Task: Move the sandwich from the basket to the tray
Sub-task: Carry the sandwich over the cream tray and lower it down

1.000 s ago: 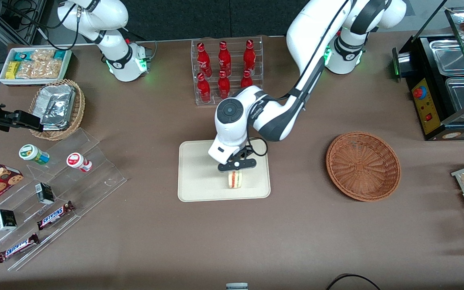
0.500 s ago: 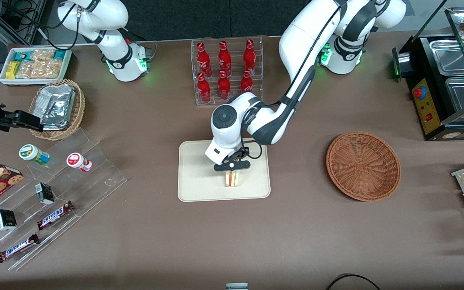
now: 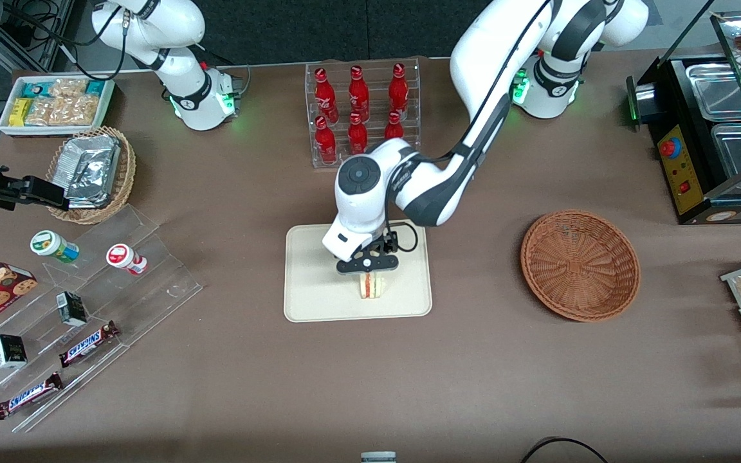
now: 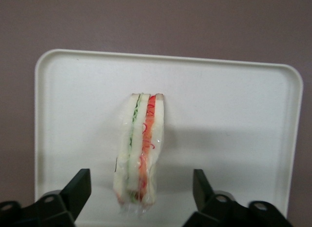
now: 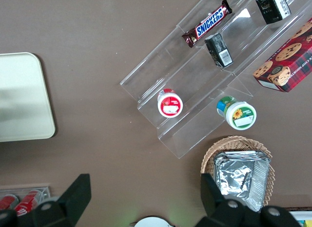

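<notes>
The sandwich [image 3: 371,286] stands on edge on the cream tray [image 3: 319,283], about midway from front to back. My left gripper [image 3: 368,272] hangs just above it, open. In the left wrist view the two black fingers [image 4: 80,188] stand wide apart on either side of the sandwich [image 4: 141,139] without touching it, and the tray [image 4: 234,114] lies flat beneath. The reddish-brown basket [image 3: 579,263] sits empty toward the working arm's end of the table.
A clear rack of red bottles [image 3: 359,112] stands just past the tray, farther from the front camera. A stepped acrylic display [image 3: 81,308] with snack bars and a tan wicker basket of foil packets [image 3: 91,173] lie toward the parked arm's end. A black appliance [image 3: 711,135] sits past the basket.
The gripper and sandwich shifted slightly toward the parked arm's end of the tray. In the last half second the wrist drew a little upward while the sandwich stayed on the tray.
</notes>
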